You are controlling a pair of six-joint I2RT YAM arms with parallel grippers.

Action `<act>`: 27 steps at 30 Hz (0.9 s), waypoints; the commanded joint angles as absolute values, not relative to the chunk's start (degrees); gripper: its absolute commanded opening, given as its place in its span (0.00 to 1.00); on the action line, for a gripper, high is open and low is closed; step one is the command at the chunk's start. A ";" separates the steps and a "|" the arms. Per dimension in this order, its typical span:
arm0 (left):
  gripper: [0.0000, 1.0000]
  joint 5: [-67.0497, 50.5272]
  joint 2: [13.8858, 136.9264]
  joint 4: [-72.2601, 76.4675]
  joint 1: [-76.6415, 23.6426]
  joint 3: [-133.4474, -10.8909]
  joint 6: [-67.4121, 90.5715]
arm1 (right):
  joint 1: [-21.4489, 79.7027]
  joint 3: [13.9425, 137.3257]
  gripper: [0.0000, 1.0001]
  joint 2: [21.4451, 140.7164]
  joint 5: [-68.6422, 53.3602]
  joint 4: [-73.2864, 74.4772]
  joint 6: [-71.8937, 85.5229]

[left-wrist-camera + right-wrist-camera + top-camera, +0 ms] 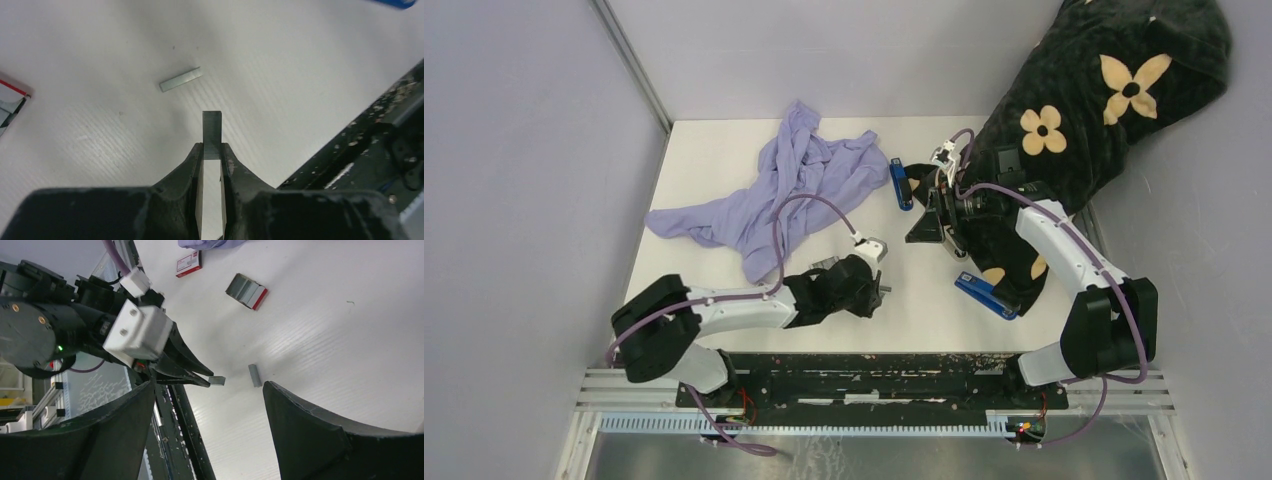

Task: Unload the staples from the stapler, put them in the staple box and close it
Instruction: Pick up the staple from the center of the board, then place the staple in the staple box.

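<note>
Staples [212,127] between left tool [212,150] tips

White table [924,320] carries purple cloth [794,190], two blue staplers [901,183] and one loose staple strip [180,80].

The cloth [779,190] is lavender, the staplers [901,184] blue, the staples [180,80] silver-grey, the fabric [1114,110] black with cream flowers.
</note>
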State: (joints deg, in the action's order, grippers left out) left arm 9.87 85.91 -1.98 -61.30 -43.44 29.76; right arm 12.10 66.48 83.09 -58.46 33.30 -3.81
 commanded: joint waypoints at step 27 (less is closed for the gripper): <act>0.11 -26.13 63.33 58.91 -38.87 -34.46 55.36 | 17.05 69.05 0.84 82.92 -72.52 -51.07 81.50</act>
